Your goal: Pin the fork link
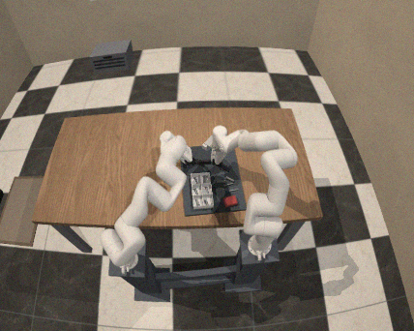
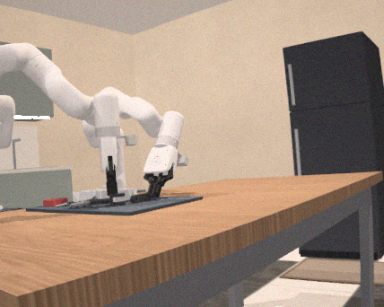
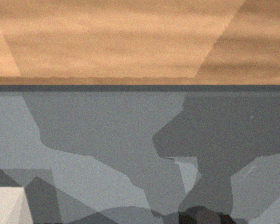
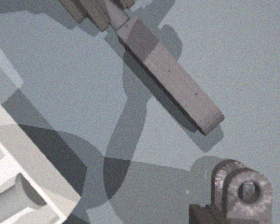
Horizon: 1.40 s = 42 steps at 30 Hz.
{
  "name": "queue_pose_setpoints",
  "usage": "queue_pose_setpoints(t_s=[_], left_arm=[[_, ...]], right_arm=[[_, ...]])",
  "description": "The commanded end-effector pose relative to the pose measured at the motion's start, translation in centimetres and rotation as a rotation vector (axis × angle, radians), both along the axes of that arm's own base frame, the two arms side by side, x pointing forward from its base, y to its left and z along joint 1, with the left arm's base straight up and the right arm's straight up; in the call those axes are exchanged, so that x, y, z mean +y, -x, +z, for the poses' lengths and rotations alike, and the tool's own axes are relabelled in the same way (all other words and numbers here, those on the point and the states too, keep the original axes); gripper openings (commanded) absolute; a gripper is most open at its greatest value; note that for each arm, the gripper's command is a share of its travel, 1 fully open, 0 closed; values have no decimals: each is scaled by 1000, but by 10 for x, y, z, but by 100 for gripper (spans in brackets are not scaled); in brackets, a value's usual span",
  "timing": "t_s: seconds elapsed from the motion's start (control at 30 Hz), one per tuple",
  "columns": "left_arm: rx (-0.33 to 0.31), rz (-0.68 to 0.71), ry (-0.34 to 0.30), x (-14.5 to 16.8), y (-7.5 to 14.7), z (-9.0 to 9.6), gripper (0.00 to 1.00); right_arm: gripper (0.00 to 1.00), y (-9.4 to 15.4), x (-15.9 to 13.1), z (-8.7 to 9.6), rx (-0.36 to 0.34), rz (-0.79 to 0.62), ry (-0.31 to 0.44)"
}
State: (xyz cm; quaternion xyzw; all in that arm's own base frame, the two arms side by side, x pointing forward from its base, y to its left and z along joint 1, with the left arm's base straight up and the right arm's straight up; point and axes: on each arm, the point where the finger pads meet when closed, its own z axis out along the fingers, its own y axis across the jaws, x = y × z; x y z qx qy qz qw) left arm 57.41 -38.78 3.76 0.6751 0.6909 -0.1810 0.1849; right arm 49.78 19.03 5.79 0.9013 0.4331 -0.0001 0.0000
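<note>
A wooden surface [image 1: 98, 169] [image 2: 203, 233] [image 3: 116, 40] stands on a black-and-white checkered floor, with a dark mat [image 1: 225, 208] [image 2: 135, 210] [image 3: 106, 115] [image 4: 231, 60] on it. From the top view, the two arm bases sit at its near edge. Nearest on the mat, toward five o'clock, is a red block [image 1: 230, 200] [image 2: 55, 202]. The white parts box [image 1: 193, 194] [image 2: 79, 197] [image 4: 36, 172] lies at about eight o'clock, its compartments holding small items too blurred to name. Loose metal parts [image 1: 228, 180] lie toward three o'clock; which of them, if any, is the 12 mm pin cannot be told.

Farther on, the right hand [image 1: 216, 161] [image 2: 110, 193] [image 4: 198, 217] points down near twelve o'clock, clenched on nothing. In the right wrist view its fingertip is at five o'clock, just beside the fork [image 4: 261, 192], whose two cheeks stand upright at five o'clock; the hole facing the camera is visible. The left hand [image 1: 189, 159] [image 2: 152, 190] [image 3: 206, 216] [image 4: 106, 17], near eleven o'clock over the mat, is tilted and grasps a grey bar [image 4: 178, 87]. That bar slants toward the fork, its free end apart from the cheeks. Whether it is the eye plate cannot be told.

Farthest, a grey drawer unit [image 1: 112, 55] stands on the floor at eleven o'clock.
</note>
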Motion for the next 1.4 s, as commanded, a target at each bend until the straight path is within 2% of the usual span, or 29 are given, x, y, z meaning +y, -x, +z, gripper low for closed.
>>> queue_pose_setpoints(t_s=[0.0, 1.37], left_arm=[[-4, 0, 2, 0, -1, 3, 0], [-4, 0, 2, 0, -1, 3, 0]], right_arm=[[0, -5, -2, 2, -5, 0, -1], [0, -12, -8, 8, -5, 0, -1]])
